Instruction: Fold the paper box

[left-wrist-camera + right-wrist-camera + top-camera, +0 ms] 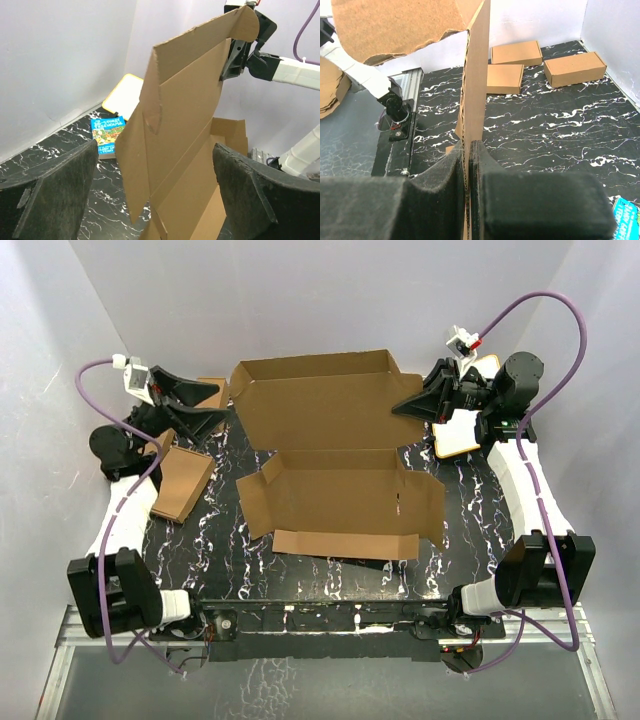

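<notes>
Paper box (340,460): mid-worktop (470,540), mostly open sheet. Near half lies flat; front strip and side flaps only creased up, nothing tucked. Far panel raised off worktop, tilted. Its right edge is pinched in right claw (467,150), jaws closed on cardboard. Left claw (215,403) wide, empty, just beside panel's left edge, no contact seen. Judgement: early stage. No wall locked, no tab in slot, lid not closed, most folds left. Small folded boxes (180,485) at left, blue book (109,135) on worktop, both apart from sheet.
</notes>
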### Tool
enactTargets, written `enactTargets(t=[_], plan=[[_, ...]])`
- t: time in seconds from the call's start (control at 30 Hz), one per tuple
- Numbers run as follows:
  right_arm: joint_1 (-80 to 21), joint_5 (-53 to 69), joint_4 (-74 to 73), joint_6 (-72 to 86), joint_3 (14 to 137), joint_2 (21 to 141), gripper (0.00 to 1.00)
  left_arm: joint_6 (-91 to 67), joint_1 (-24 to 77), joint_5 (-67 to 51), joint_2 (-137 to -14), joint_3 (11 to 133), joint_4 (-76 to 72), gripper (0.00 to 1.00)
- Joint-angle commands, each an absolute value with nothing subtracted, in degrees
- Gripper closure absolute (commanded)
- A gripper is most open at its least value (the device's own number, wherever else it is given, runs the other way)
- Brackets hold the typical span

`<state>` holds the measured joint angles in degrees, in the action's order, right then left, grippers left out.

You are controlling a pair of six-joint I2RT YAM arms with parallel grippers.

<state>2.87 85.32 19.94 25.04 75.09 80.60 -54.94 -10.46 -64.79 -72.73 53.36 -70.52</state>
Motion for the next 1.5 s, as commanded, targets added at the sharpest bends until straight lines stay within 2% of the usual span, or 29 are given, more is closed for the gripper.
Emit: enactTargets(t=[0.0,0.1,0.27,0.37,0.5,0.57,0.63,0.83,0.87,0.93,1.1,1.33,1.4,1.47], plan=[[2.9,84.7,21.7,23.7,75.1,79.2,0.92,-62.9,-10.4,-69.2,-77.8,57.4,-77.5,0.06],[2.9,84.7,21.5,23.7,75.2,79.3,0.92,-62.6,-8.3,-68.4,-78.1,58.8,-77.0,0.07],[2.9,84.7,21.4,23.7,75.2,79.3,0.92,-31.7,-3.3,-61.4,-73.8,62.8,-38.4,0.05],[2.9,84.7,21.3,23.7,75.3,79.4,0.92,-22.9,0.1,-58.9,-73.3,66.5,-28.5,0.08],[2.9,84.7,21.3,23.8,75.3,79.5,0.92,-21.7,0.6,-60.4,-75.5,70.1,-26.6,0.17],[2.9,84.8,21.2,23.8,75.3,79.5,0.92,-22.0,0.5,-62.0,-77.0,72.1,-26.4,0.29],[2.9,84.8,21.2,23.8,75.3,79.4,0.92,-23.6,0.6,-63.8,-78.7,74.2,-27.4,0.37],[2.8,84.9,21.1,23.7,75.2,79.4,0.92,-23.1,1.6,-68.1,-82.5,79.1,-25.2,0.43],[2.8,84.8,21.1,23.7,75.2,79.5,0.92,-22.4,1.9,-68.1,-82.8,79.4,-24.5,0.46],[2.8,84.7,21.2,23.7,75.3,79.6,0.92,-21.7,2.1,-68.0,-83.0,79.6,-23.5,0.59],[2.8,84.8,21.1,23.7,75.3,79.8,0.92,-23.7,2.5,-69.7,-83.5,79.5,-28.1,0.73],[2.8,84.6,21.0,23.7,75.4,80.3,0.92,-30.6,2.9,-73.0,-84.5,78.7,-38.9,0.74],[2.8,84.6,21.0,23.7,75.6,80.4,0.92,-30.6,2.9,-74.0,-84.8,78.8,-39.8,0.77],[2.8,84.6,21.0,23.7,75.6,80.5,0.92,-30.6,2.9,-74.9,-85.1,78.9,-40.6,0.86]])
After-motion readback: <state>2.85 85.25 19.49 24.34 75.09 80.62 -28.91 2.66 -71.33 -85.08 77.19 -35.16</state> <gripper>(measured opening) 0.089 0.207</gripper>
